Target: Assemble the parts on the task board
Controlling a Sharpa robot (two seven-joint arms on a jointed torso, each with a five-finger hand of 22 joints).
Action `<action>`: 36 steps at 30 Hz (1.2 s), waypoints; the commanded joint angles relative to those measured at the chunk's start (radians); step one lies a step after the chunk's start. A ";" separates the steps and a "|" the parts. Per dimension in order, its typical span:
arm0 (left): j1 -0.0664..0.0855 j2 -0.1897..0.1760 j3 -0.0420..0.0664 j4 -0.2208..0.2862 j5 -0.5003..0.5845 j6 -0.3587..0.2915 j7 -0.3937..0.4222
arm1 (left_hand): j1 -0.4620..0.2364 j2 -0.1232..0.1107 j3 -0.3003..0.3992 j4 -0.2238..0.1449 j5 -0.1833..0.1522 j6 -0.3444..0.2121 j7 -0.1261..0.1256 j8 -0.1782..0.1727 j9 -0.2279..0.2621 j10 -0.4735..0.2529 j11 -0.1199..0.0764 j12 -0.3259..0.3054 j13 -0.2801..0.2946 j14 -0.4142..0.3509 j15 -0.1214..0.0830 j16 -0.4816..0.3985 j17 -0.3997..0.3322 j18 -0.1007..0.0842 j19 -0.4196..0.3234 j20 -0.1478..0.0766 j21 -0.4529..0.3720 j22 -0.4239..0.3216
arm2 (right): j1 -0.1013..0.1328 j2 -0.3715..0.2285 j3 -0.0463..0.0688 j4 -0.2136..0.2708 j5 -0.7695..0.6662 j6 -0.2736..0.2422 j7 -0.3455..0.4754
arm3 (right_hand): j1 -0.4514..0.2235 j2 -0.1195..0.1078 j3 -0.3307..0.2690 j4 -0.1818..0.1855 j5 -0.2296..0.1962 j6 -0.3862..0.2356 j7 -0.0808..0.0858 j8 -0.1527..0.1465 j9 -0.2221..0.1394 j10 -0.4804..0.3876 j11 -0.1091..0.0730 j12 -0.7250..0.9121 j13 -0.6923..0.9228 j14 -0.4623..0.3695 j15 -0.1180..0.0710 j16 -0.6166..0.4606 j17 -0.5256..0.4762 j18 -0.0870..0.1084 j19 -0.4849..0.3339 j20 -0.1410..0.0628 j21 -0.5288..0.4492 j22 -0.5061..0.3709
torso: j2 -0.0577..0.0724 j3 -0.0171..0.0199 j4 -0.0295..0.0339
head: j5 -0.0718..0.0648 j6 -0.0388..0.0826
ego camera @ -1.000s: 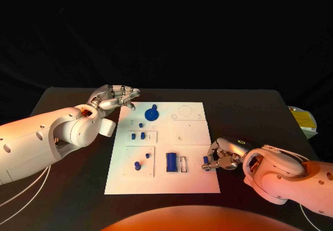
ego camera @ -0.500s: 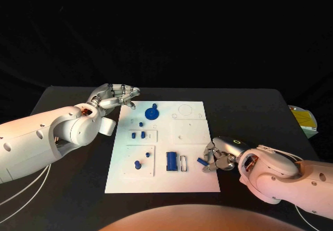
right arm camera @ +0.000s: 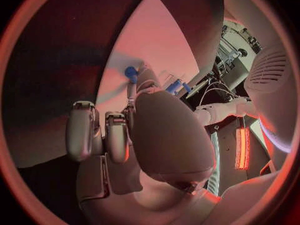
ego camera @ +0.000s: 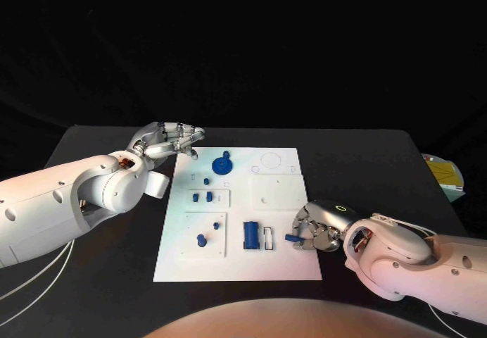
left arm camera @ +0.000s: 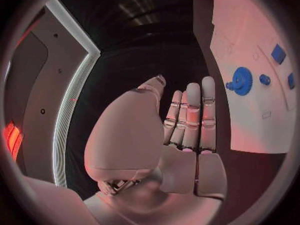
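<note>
Fingers of the right hand (ego camera: 317, 232) pinch a small blue part (ego camera: 292, 239) above the task board (ego camera: 284, 271).

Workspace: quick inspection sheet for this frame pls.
Surface: black table, task board in the middle.
Job's things: blue gear at the board's far end; small blue parts on the left-side plates; long blue block lying beside a white slot; one small blue part held by the right hand.
Clutter: yellow item past the table's right edge.
Hands: left hand off the board's far left corner, holding nothing; right hand at the board's right edge, fingers pinching the part.
Cables: white cables under the left arm.
Surroundings: dark backdrop, nothing seen.
</note>
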 commanded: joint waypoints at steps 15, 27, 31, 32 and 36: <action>0.000 0.001 0.000 0.003 -0.001 0.010 0.006 | 0.004 0.012 -0.002 -0.001 -0.004 -0.009 -0.002 0.005 -0.002 -0.009 0.000 0.004 -0.001 -0.009 0.000 0.004 -0.001 0.005 0.007 0.001 -0.004 -0.001 | -0.009 0.007 -0.008 -0.022 -0.018 0.092 -0.050 | -0.326 0.006 0.796 -0.280 0.055 -0.021 0.010 0.019 0.046 0.002 0.009 -0.053 -0.048 0.086 0.008 0.002 0.170 -0.008 0.018 0.011 -0.024 0.189 | 0.000 0.0001 0.0000 | 0.002 -0.002; 0.000 0.002 0.000 0.003 -0.001 0.010 0.006 | 0.008 0.013 0.000 -0.002 -0.003 -0.009 -0.002 0.005 -0.002 -0.010 0.000 0.004 -0.002 -0.009 0.000 0.005 -0.002 0.005 0.007 0.001 -0.004 -0.001 | -0.001 0.012 -0.007 0.005 -0.038 0.018 -0.036 | -0.370 -0.002 0.795 -0.303 0.046 -0.009 0.005 0.030 0.053 0.021 0.006 -0.003 -0.017 0.088 0.007 0.005 0.182 -0.013 0.027 0.010 0.002 0.197 | 0.000 0.0002 -0.0001 | 0.002 0.001; 0.000 0.003 0.000 0.003 -0.001 0.010 0.006 | 0.008 0.013 0.000 -0.002 -0.003 -0.009 -0.002 0.005 -0.002 -0.010 0.000 0.004 -0.002 -0.009 0.000 0.005 -0.002 0.005 0.007 0.001 -0.004 -0.001 | 0.012 0.022 -0.007 0.018 -0.016 -0.033 -0.019 | -0.398 -0.003 0.778 -0.300 0.013 -0.008 0.001 0.035 0.058 0.024 0.004 0.004 -0.013 0.089 0.005 0.007 0.186 -0.014 0.029 0.009 0.007 0.198 | 0.000 0.0000 0.0004 | 0.000 0.003; 0.000 0.004 0.000 0.003 -0.001 0.010 0.006 | 0.008 0.013 0.000 -0.002 -0.003 -0.009 -0.002 0.005 -0.002 -0.010 0.000 0.004 -0.002 -0.009 0.000 0.005 -0.002 0.005 0.007 0.001 -0.004 -0.001 | 0.017 0.026 -0.007 0.022 -0.007 -0.045 -0.014 | -0.406 -0.004 0.772 -0.296 0.003 -0.008 0.000 0.036 0.059 0.025 0.003 0.005 -0.012 0.090 0.005 0.007 0.187 -0.014 0.029 0.009 0.007 0.198 | 0.000 0.0001 0.0004 | 0.000 0.002; 0.000 0.005 0.000 0.003 -0.001 0.010 0.006 | 0.008 0.013 0.000 -0.002 -0.003 -0.009 -0.002 0.005 -0.002 -0.010 0.000 0.004 -0.002 -0.009 0.000 0.005 -0.002 0.005 0.007 0.001 -0.004 -0.001 | 0.029 0.039 -0.006 0.030 0.023 -0.073 0.001 | -0.445 -0.003 0.742 -0.271 -0.027 -0.008 -0.004 0.040 0.063 0.027 0.001 0.008 -0.009 0.091 0.003 0.009 0.192 -0.015 0.032 0.008 0.011 0.200 | 0.000 0.0000 0.0014 | 0.001 0.001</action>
